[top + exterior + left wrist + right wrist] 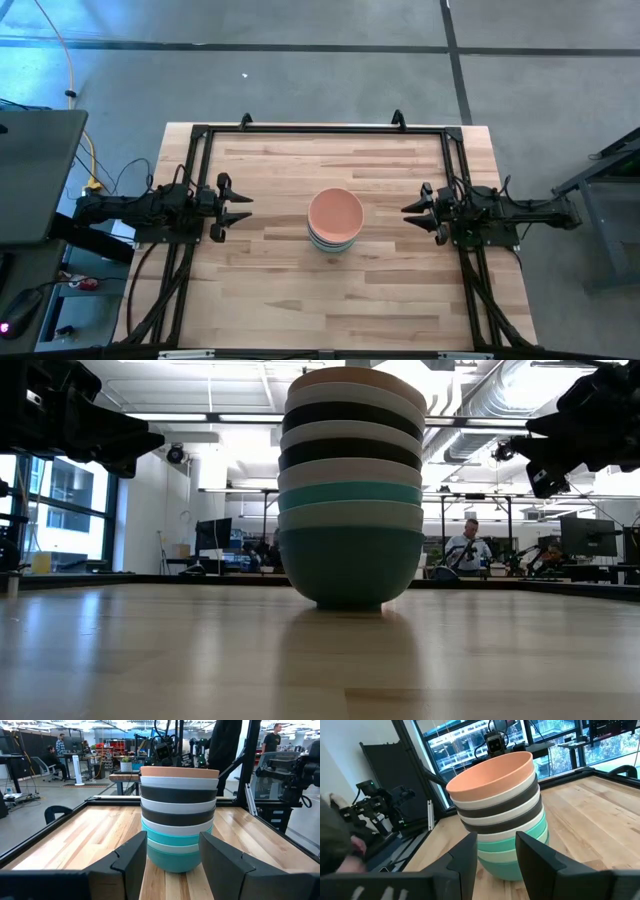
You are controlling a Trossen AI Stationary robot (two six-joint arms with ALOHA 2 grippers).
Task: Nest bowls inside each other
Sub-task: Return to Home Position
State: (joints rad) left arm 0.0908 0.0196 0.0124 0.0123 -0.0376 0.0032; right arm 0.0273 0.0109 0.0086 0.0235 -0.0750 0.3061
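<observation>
Presently: bowls (pixel 335 220), nested, midway between left gripper (pixel 248 206) and right gripper (pixel 408 214), both spread, empty; probably light, slick; grip rim.

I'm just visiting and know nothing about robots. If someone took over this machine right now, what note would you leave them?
Left jaws: open, empty, at the left side of the table, apart from the bowls.
Right jaws: open, empty, at the right side, also apart from them.
Bowls: all nine nested in one upright stack at the middle of the table, with a teal bowl at the bottom and the salmon-pink bowl on top.
Done: nesting looks complete; no loose bowl is in view.
Left: apparently nothing more to nest.
</observation>
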